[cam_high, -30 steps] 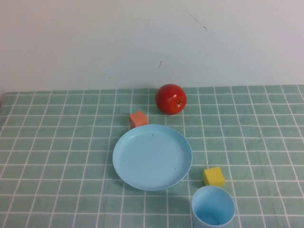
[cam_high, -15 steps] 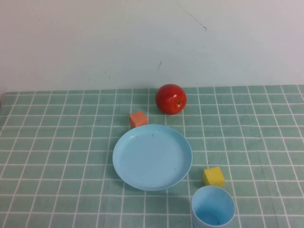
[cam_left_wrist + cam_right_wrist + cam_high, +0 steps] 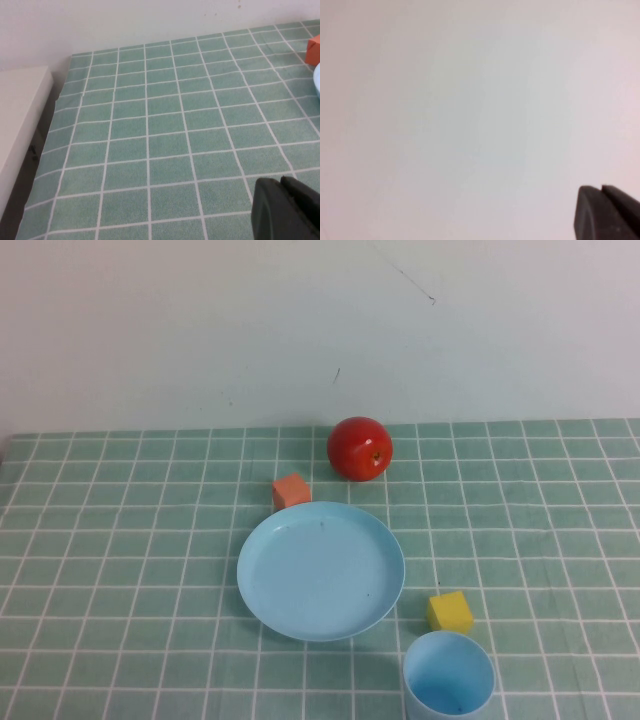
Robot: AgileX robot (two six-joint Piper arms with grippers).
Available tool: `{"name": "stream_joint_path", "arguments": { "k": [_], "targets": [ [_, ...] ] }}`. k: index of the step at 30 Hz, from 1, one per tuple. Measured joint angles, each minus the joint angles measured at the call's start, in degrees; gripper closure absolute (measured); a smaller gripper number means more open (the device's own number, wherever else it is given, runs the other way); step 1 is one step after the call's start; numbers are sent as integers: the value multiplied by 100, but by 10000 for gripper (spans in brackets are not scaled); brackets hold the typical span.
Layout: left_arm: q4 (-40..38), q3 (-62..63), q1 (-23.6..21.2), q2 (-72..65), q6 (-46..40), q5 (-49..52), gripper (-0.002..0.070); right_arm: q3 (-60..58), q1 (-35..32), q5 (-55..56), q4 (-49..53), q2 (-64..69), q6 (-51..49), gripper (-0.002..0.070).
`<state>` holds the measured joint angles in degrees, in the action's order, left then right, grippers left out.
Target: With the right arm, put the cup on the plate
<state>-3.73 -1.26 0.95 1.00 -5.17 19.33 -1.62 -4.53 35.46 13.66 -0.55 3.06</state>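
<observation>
Nothing moved since the earlier high views: same layout, no arm over the table. Cup (image 3: 448,676) upright and open-mouthed, near the plate (image 3: 320,571) on its front-right side, clear of the rim, not yet lifted. Yellow cube (image 3: 450,612) just behind the cup, between cup and plate's right edge. Orange cube (image 3: 291,491) touching or nearly touching the plate's far-left rim; red apple (image 3: 360,448) beyond the plate's far side, apart from it. Green checked tablecloth (image 3: 120,570) under everything. Right gripper (image 3: 607,212) out of the high view, raised and aimed at the blank wall in its wrist view, fingers pressed together, holding nothing. Left gripper (image 3: 287,210) parked low over the cloth well to the plate's left, fingers together as well, empty. Step in hand, by judgement: the reach for the cup, barely begun. Best done by spreading the fingers wide before descending, coming down on the cup from the side away from the plate so as to avoid nudging the yellow cube, pinching one wall of the rim or spanning the body, lifting fully clear of the plate's raised rim, then setting down near the plate's centre. Light plastic, so likely to tip or slide under a glancing touch.
</observation>
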Motion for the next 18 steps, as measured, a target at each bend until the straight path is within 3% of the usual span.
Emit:
{"name": "stream_joint_path", "arguments": {
  "k": [10, 18],
  "targets": [
    [0, 0, 0, 0, 0, 0, 678, 14, 0, 302, -1366, 0, 220, 679],
    [0, 0, 0, 0, 0, 0, 678, 1638, 0, -1949, -830, 0, 254, 679]
  ]
}}
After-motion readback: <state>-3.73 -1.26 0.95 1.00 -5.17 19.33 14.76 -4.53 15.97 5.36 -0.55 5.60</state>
